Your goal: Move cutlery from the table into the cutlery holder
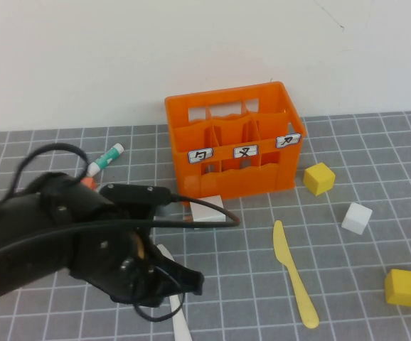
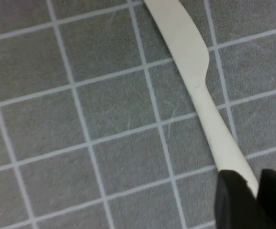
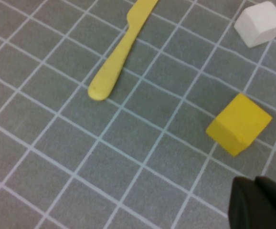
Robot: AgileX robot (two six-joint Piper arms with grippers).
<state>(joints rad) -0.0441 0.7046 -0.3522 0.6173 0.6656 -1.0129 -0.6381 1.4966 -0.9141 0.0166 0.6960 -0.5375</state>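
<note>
The white knife point(image 2: 195, 67) lies on the grey gridded table point(image 2: 80, 119); in the high view point(image 1: 180, 317) only its ends show from under my left arm. My left gripper point(image 2: 255, 185) is above the front left of the table point(image 1: 171, 285), slightly open over the knife. The pale yellow knife point(image 1: 295, 284) lies flat right of centre and also shows in the right wrist view point(image 3: 121, 52). The orange cutlery holder point(image 1: 234, 142) stands at the back centre. My right gripper point(image 3: 258, 192) is shut and empty, hovering near a yellow cube point(image 3: 238, 124); it is out of the high view.
A white block point(image 1: 207, 210) lies against the holder's front. A glue stick point(image 1: 106, 160) and a small orange cube point(image 1: 88, 182) lie at the left. Another yellow cube point(image 1: 319, 177), a white cube point(image 1: 356, 217) and the front-right yellow cube point(image 1: 402, 286) sit on the right.
</note>
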